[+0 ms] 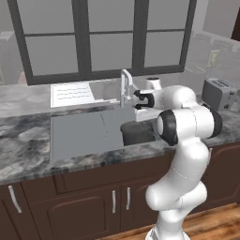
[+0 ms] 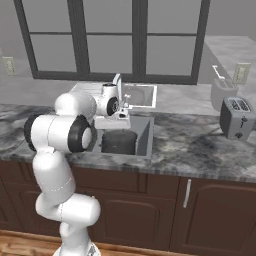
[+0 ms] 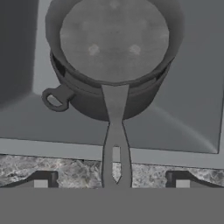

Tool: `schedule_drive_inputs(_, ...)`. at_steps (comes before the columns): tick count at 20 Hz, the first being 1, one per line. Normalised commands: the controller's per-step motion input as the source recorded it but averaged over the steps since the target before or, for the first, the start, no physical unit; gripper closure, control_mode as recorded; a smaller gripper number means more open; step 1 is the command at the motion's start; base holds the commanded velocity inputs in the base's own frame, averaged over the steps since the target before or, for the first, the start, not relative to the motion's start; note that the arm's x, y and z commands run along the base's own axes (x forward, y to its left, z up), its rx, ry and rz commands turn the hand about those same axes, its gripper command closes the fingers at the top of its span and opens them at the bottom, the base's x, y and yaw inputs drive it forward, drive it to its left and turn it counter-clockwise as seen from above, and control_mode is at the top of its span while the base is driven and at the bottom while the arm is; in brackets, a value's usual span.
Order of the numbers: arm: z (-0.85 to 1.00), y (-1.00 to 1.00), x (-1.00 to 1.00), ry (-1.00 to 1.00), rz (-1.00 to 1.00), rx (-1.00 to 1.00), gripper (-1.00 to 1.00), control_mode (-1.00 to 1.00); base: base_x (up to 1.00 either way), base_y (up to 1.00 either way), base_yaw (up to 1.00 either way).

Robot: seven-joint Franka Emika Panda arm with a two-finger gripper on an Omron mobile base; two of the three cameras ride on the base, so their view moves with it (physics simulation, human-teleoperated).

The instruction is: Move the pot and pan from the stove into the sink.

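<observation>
The dark pot (image 3: 94,101) stands in the basin of the sink (image 1: 77,133), its small side handle to the left in the hand view. The light-grey pan (image 3: 113,41) rests on top of the pot, and its long thin handle (image 3: 115,144) reaches over the sink's back rim towards the faucet. My gripper (image 3: 111,181) hangs open just above that rim, its fingertips (image 3: 41,180) wide apart on either side of the handle's end without touching it. From the base, the pot (image 1: 138,133) (image 2: 119,141) sits below my hand. The stove is out of view.
A chrome faucet (image 1: 125,86) rises just behind my hand. A toaster (image 1: 216,93) (image 2: 237,117) stands on the marble counter to the right. A white mat (image 1: 72,93) lies behind the sink. Dark cabinets run below the counter, and a window is behind.
</observation>
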Motion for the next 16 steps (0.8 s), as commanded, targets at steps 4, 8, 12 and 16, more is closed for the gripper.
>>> schedule_drive_inputs(4, 0.14, 0.0, -0.97, -0.27, 0.01, 0.0, -1.0, -1.0, 0.0, 0.0, 0.0)
schedule_drive_inputs(8, 0.3, 0.0, -0.92, -0.34, 0.0, 0.0, -1.0, -1.0, 0.0, 0.0, 0.0)
schedule_drive_inputs(12, 0.35, 0.0, -0.9, -0.36, 0.0, 0.0, -1.0, -1.0, 0.0, 0.0, 0.0)
schedule_drive_inputs(16, 0.33, 0.0, -0.89, -0.37, 0.0, 0.0, -1.0, -1.0, 0.0, 0.0, 0.0)
